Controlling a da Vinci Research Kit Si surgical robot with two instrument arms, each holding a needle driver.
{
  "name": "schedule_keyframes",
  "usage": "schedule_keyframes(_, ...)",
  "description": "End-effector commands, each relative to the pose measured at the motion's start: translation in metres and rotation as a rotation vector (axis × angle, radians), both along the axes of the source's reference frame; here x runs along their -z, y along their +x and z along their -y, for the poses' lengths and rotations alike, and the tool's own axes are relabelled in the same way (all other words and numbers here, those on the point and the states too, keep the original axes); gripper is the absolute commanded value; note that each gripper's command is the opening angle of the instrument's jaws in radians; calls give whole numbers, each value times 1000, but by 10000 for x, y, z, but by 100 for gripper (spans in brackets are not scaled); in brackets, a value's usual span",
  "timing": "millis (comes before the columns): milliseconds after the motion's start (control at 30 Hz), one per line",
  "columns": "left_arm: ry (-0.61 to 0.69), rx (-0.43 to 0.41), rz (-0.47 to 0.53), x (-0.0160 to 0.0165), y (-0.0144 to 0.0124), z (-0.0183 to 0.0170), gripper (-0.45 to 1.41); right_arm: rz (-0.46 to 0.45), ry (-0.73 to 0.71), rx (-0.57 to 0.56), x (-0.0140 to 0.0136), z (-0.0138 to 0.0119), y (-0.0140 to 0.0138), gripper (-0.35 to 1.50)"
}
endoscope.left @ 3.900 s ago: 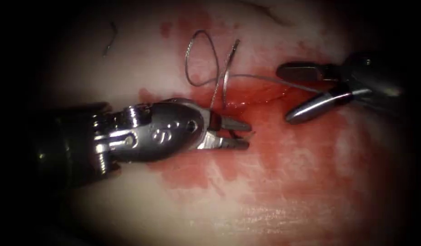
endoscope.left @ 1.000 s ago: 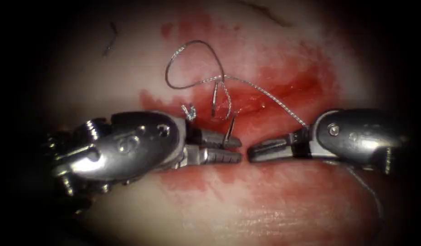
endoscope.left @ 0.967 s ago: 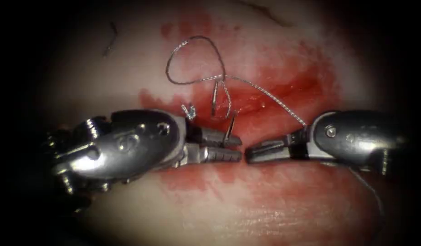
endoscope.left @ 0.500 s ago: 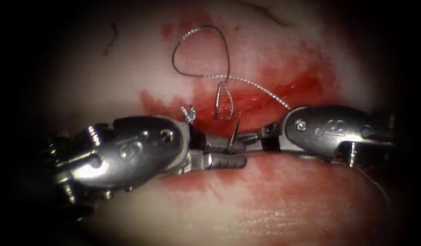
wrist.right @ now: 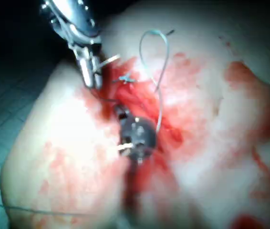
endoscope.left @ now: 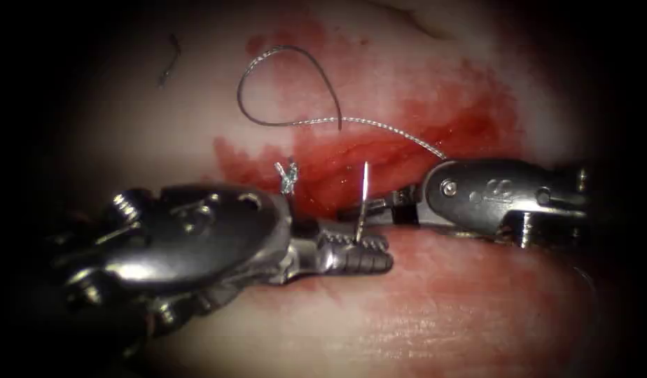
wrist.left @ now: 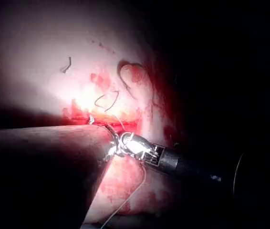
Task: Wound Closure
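Observation:
My left tool (endoscope.left: 355,253) reaches in from the left with its jaws shut on the needle (endoscope.left: 363,196), near one end of its curve. The needle stands upright over the cut (endoscope.left: 351,164), its other end pointing up, out of the tissue (endoscope.left: 435,322). The right wrist view shows it (wrist.right: 110,59) sticking out of the left tool (wrist.right: 91,78). My right tool (endoscope.left: 362,208) lies just behind the needle with its jaws shut; I cannot tell whether they grip anything. The thread (endoscope.left: 281,70) loops over the tissue above the cut, then runs right under the right tool.
A small knotted stitch (endoscope.left: 288,175) sits at the left end of the cut. Red fluid (endoscope.left: 470,119) stains the tissue around the cut. A short cut end of thread (endoscope.left: 171,59) lies far up on the left.
The right tool has moved left, up to the needle. The left tool dropped a little and turned the needle upright. The small thread loop at the cut is gone, drawn out.

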State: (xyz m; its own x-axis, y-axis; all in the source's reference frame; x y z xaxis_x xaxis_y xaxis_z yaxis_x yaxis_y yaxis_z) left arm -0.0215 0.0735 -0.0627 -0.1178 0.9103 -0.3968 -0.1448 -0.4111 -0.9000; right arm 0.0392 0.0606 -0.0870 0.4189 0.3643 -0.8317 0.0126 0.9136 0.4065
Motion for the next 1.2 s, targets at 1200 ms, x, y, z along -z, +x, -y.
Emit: schedule_keyframes(1200,-894,-201,-32,96,21,-22,-35,14,-9,-13,-8,-8,1,-35)
